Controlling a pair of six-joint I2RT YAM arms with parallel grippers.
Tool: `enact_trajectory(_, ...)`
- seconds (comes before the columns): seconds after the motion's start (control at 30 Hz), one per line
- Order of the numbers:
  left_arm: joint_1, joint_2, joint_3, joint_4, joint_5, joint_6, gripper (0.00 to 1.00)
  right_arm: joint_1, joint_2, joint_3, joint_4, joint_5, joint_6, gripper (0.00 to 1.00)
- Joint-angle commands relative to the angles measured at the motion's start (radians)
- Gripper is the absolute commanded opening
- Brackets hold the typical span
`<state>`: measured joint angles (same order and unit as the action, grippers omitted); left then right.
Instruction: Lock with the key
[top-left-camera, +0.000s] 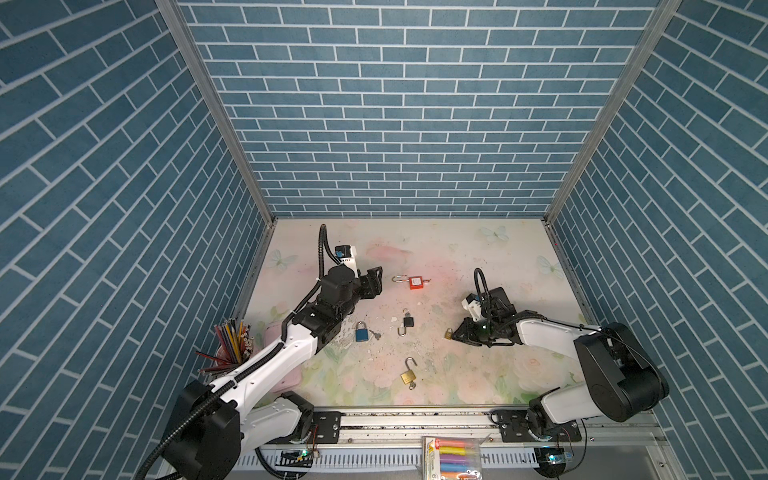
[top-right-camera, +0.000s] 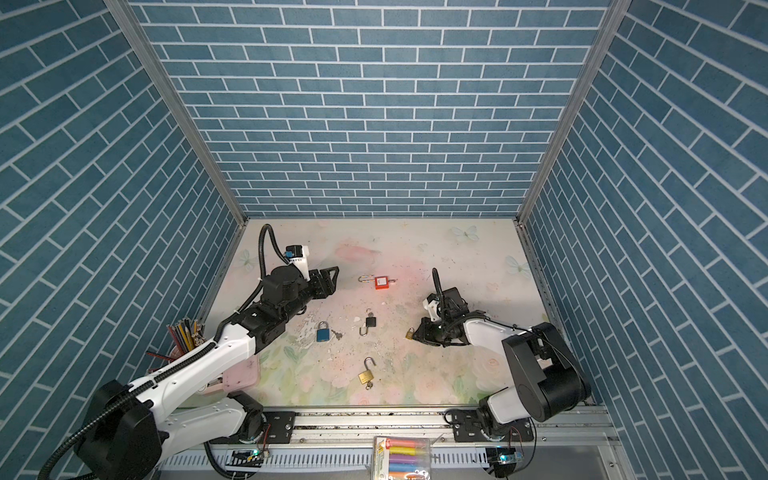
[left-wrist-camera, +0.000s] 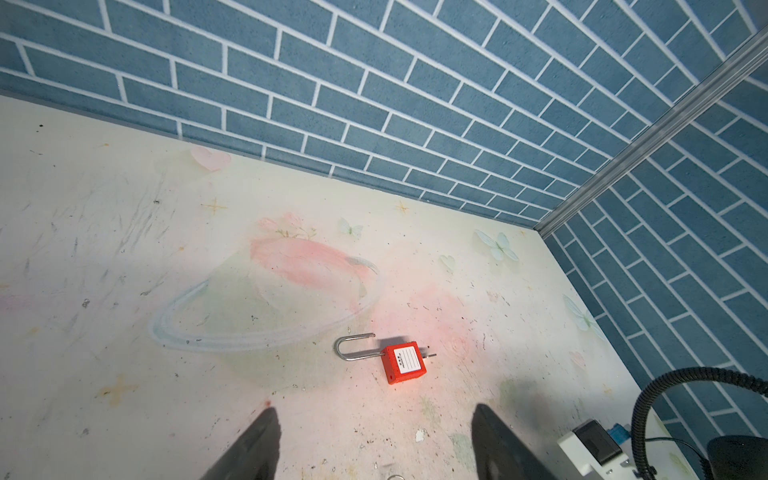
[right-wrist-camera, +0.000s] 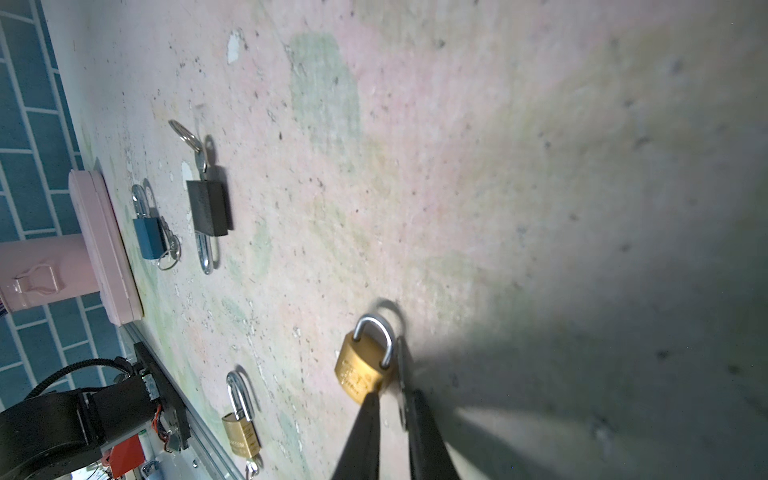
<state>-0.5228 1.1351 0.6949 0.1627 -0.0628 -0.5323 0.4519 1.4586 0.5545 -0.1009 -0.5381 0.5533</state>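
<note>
Low on the bench (right-wrist-camera: 498, 166), the right hand (right-wrist-camera: 394, 395) has its jaws a slit apart around what looks like the key (right-wrist-camera: 400, 365) at the shut brass lock (right-wrist-camera: 361, 370), grip unclear; the left hand (left-wrist-camera: 374, 444) hovers wide open and empty, facing the red lock (left-wrist-camera: 405, 363), likely next.

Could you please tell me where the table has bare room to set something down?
Widest bare stretch: along the back wall, behind the red padlock, into the right corner. Smaller patch: front right, between the open brass padlock and the right arm. Crowded: the middle, around the blue padlock and black padlock.
</note>
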Motion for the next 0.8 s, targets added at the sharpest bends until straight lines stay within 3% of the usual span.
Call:
enact_trajectory(0.0,0.009,-0.013,0.003,-0.006,-0.019,0.013,0.74,0.004,-0.02,0.019,-0.035,0.027,0.008,0.19)
enact_trajectory(0.2,0.019,-0.044,0.007,-0.028,-0.047,0.035,0.87,0.005,-0.057,0.039,-0.076,0.045,-0.01,0.3)
enact_trajectory(0.3,0.034,-0.069,0.001,-0.022,-0.063,0.039,0.87,0.005,-0.078,0.057,-0.102,0.058,-0.023,0.41)
enact_trajectory(0.5,0.04,-0.18,-0.07,0.025,-0.251,-0.004,0.87,0.004,-0.184,0.115,-0.173,0.112,-0.081,0.44)
enact_trajectory(0.53,0.042,-0.193,-0.072,0.012,-0.274,-0.016,0.87,0.005,-0.21,0.123,-0.177,0.12,-0.09,0.5)
enact_trajectory(0.6,0.052,-0.223,-0.079,-0.035,-0.303,-0.047,0.87,0.005,-0.265,0.135,-0.169,0.134,-0.119,0.52)
enact_trajectory(0.77,0.087,-0.288,-0.077,-0.13,-0.133,-0.083,0.87,0.004,-0.335,0.158,-0.187,0.176,-0.136,0.54)
